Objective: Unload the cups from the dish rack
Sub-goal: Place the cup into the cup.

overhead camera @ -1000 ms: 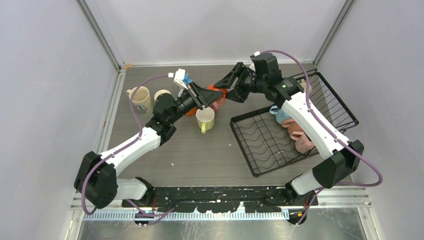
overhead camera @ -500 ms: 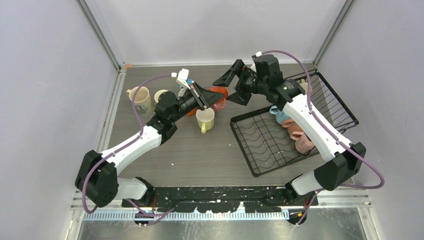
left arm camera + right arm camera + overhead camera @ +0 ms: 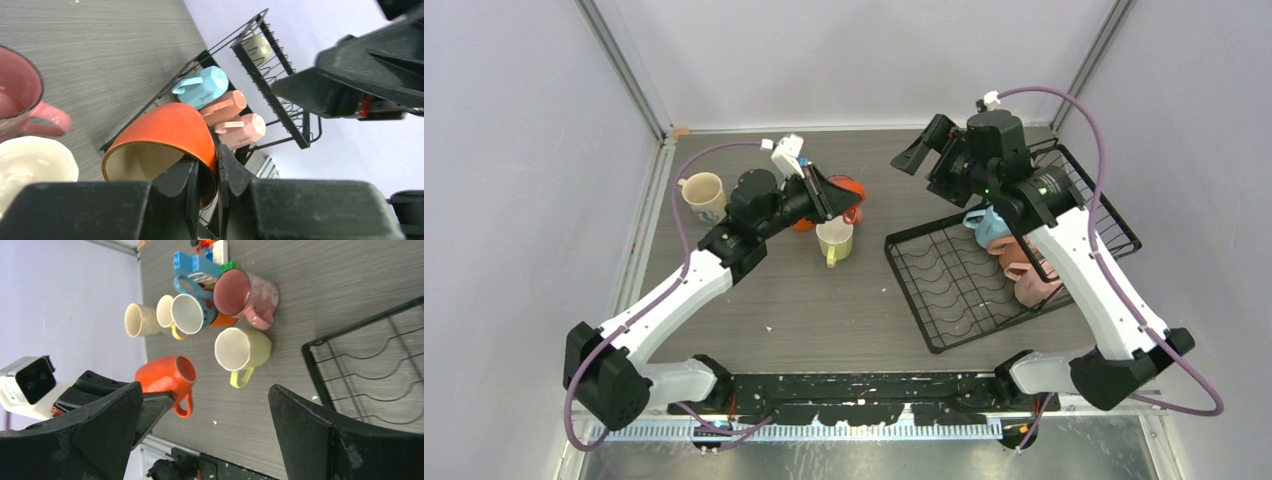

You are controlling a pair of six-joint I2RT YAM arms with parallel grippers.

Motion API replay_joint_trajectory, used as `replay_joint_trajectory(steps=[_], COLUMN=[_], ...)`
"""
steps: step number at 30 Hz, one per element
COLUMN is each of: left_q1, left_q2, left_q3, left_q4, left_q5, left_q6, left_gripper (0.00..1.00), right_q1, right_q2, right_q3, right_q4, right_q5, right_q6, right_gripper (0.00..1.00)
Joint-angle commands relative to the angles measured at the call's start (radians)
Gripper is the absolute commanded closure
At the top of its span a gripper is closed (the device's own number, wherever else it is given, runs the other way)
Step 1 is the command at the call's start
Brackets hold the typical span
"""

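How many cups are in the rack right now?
4: a blue cup, a peach cup and a pink cup lying side by side, plus a cream cup in the rack's raised side. Others may be hidden.

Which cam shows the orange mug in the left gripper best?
Right wrist: the orange ceramic mug appears whole, handle and base clear. Left wrist: close, handle hidden, rim pinched in the left gripper. Top external: mostly hidden behind that gripper.

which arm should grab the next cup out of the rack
Right. The right tool is open and empty by the rack, near the blue cup; the left tool is shut on the orange cup.
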Motion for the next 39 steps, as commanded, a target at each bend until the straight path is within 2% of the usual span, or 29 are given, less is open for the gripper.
replay_joint_trajectory(steps=[1, 6, 13, 22, 30, 39], left_q1=[-0.003, -0.003, -0.003, -0.003, -0.004, -0.02], left_q2=[0.019, 0.128, 0.356, 0.57, 0.651, 0.592], left_q3=[0.151, 0.313, 0.549, 0.757, 0.819, 0.794], left_q4=[-0.268, -0.457, -0.674, -0.82, -0.861, -0.918], left_q5=[-0.069, -0.134, -0.232, -0.317, -0.331, -0.319], left_q6=[0.151, 0.245, 0.337, 0.405, 0.415, 0.421], left_gripper=[1.0, 1.0, 1.0, 1.0, 1.0, 1.0], right_q1=[0.002, 0.002, 0.002, 0.002, 0.002, 0.002], right_q2=[-0.072, -0.113, -0.17, -0.245, -0.284, -0.294], right_q3=[0.045, 0.037, 0.036, 0.044, 0.044, 0.033], right_q4=[-0.054, -0.082, -0.123, -0.176, -0.207, -0.219], right_q5=[0.169, 0.226, 0.283, 0.335, 0.361, 0.37], right_q6=[-0.069, -0.089, -0.109, -0.136, -0.152, -0.161], right_gripper=[0.0, 0.0, 0.0, 0.0, 0.0, 0.0])
